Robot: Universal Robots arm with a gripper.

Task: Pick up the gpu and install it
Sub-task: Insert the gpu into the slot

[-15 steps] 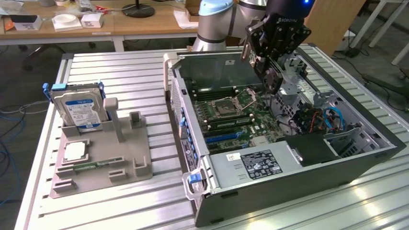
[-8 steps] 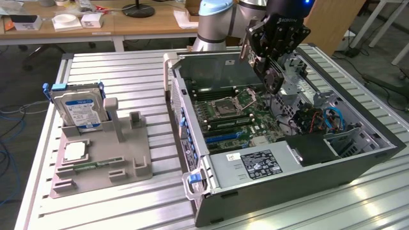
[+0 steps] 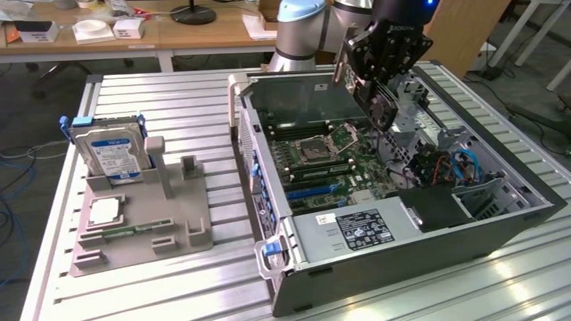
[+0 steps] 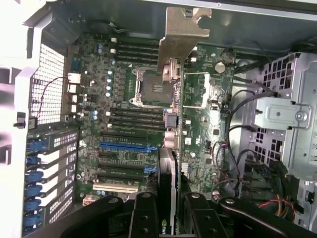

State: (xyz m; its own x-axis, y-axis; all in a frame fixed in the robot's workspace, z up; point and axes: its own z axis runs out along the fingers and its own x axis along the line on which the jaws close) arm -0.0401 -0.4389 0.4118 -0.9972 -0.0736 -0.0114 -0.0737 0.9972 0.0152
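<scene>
We see the end effector point(image 4: 170, 201) pinching the gpu point(image 4: 181, 42) above the computer case point(image 3: 428, 264), whose power-supply label point(image 3: 362, 229) we cannot read.

We see the exterior view from high up and well back, angled down across the ribbed silver metal table point(image 3: 160, 281) at the open grey computer case point(image 3: 402, 267). Our wrist view sits close above, facing into it past the black gripper point(image 4: 168, 198) clamping the black gpu card point(image 4: 178, 44). Both share the green motherboard point(image 3: 335, 160).
</scene>
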